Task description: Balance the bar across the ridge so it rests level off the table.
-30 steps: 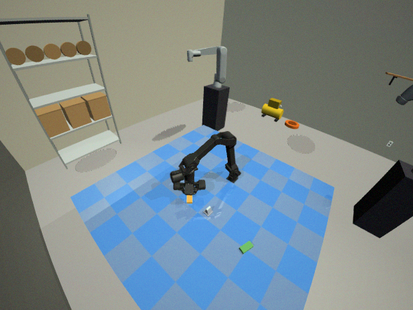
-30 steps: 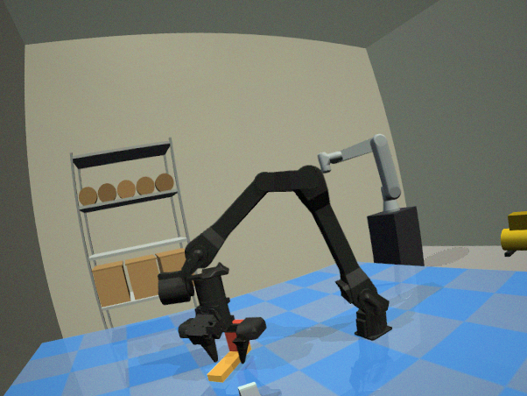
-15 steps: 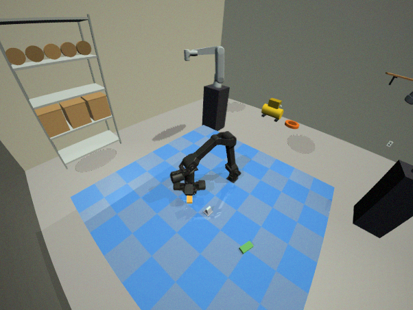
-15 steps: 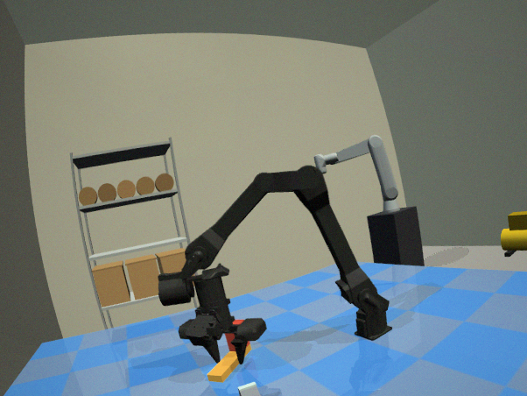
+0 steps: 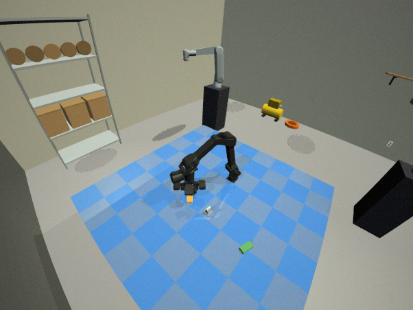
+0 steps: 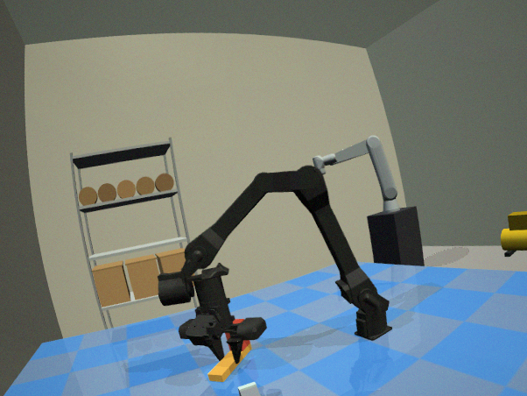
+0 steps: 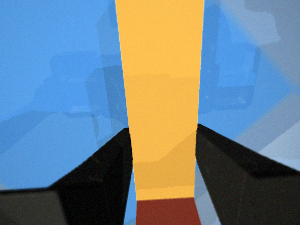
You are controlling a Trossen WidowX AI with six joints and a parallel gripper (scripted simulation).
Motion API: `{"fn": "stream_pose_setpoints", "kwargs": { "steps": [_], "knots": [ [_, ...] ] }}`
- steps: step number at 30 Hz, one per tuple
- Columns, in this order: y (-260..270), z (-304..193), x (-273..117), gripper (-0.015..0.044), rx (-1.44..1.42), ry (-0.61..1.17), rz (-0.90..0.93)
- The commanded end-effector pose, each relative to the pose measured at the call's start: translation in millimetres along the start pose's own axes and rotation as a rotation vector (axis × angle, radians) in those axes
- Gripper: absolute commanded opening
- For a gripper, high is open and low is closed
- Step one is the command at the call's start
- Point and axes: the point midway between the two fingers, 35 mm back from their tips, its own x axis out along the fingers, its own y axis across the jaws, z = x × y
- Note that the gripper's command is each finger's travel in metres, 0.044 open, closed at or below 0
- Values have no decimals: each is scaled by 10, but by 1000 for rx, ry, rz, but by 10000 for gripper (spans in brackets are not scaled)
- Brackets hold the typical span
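The step in hand seems to be taking up the yellow-orange bar with its red end block, and it would be done well by lifting straight up, allowing for the block's likely pull toward that end, then centring the combined weight over the small white ridge before release. The black parallel-jaw gripper is partly open, its two fingertips pressed on the long sides of the yellow-orange bar, which lies low over the blue checkered mat, beside the ridge and not yet across it.
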Motion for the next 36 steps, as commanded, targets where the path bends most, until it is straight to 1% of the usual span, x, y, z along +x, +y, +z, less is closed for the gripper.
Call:
{"fn": "stream_pose_setpoints", "kwargs": {
  "steps": [1, 30, 36],
  "knots": [
    [-21, 9, -96, 0, 0, -3, -6],
    [-10, 8, -848, 0, 3, -7, -5],
    [11, 59, -888, 0, -19, -7, -5]
  ]
}}
